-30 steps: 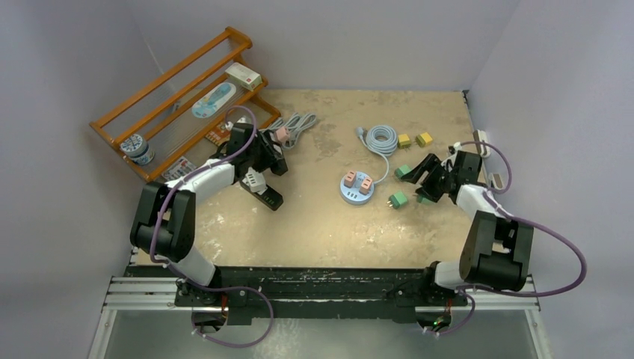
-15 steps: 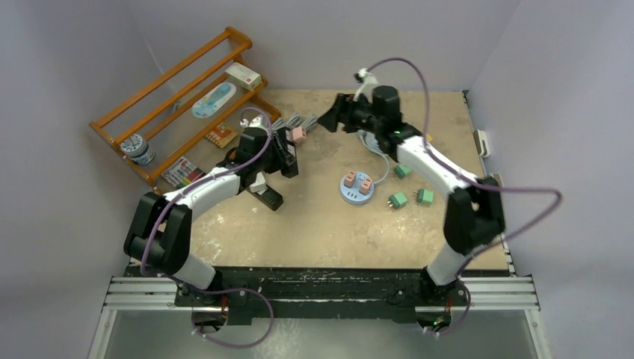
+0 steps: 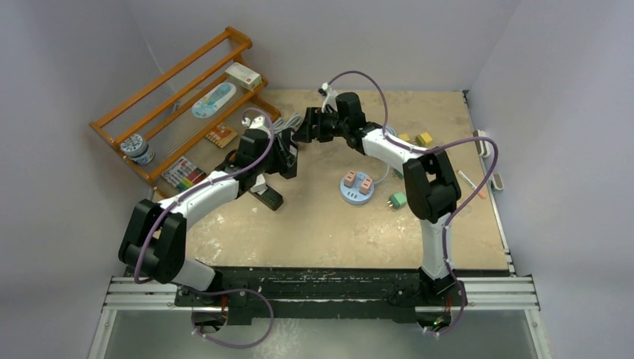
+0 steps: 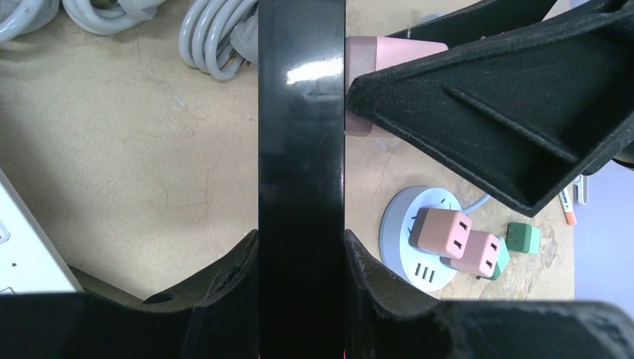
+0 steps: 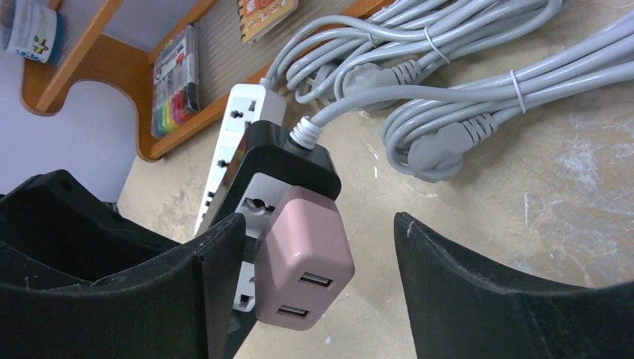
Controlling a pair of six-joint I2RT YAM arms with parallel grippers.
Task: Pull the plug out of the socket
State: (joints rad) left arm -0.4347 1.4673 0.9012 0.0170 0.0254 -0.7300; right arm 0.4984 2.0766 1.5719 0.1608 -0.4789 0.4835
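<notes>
My left gripper [image 4: 301,247] is shut on a black power strip [image 4: 301,134], the socket, and holds it up off the table. A pink two-port USB plug [image 5: 303,258] sits in the strip's white face [image 5: 258,196]. My right gripper [image 5: 320,224] is open with the plug between its jaws. The plug lies close against the left finger [image 5: 213,292], with a wide gap to the right finger [image 5: 463,292]. In the left wrist view, the plug [image 4: 374,60] peeks out behind the right gripper's finger [image 4: 486,112]. From above, both grippers meet at the back middle [image 3: 295,146].
A wooden rack [image 3: 179,97] stands at the back left. Bundled grey cables [image 5: 448,82] and a white power strip [image 5: 235,127] lie behind the plug. A round socket [image 3: 357,187] carrying two pink plugs sits mid-table, with a green plug [image 3: 398,200] and small blocks to its right.
My right arm has swung from the table's right side to the back middle, and its open jaws now straddle the pink plug. My left gripper has shifted slightly right with the strip.
</notes>
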